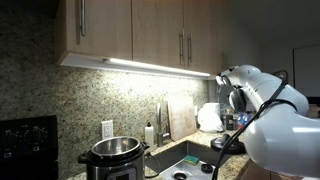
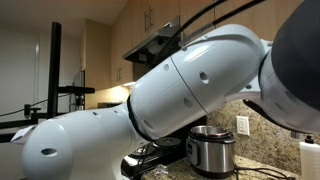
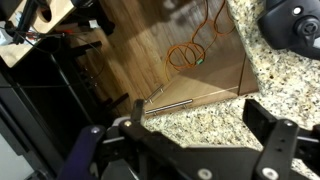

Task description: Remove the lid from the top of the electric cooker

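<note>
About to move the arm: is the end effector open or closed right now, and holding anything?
End effector: open, jaws wide apart in the wrist view, holding nothing.

ok so the white arm [image 1: 278, 125] sits bulked up at the right in an exterior view, fat links folded over with a rounded joint [image 1: 245, 85] at the top. In an exterior view the arm [image 2: 175, 90] pretty much fills the picture, running from low on one side up to a dark joint [image 2: 295, 60] in the top corner. Wrist view: the hand [image 3: 180, 125] hangs over the front edge of the countertop [image 3: 290, 85], fingers [image 3: 275, 140] spread wide apart and gripping nothing.
</note>
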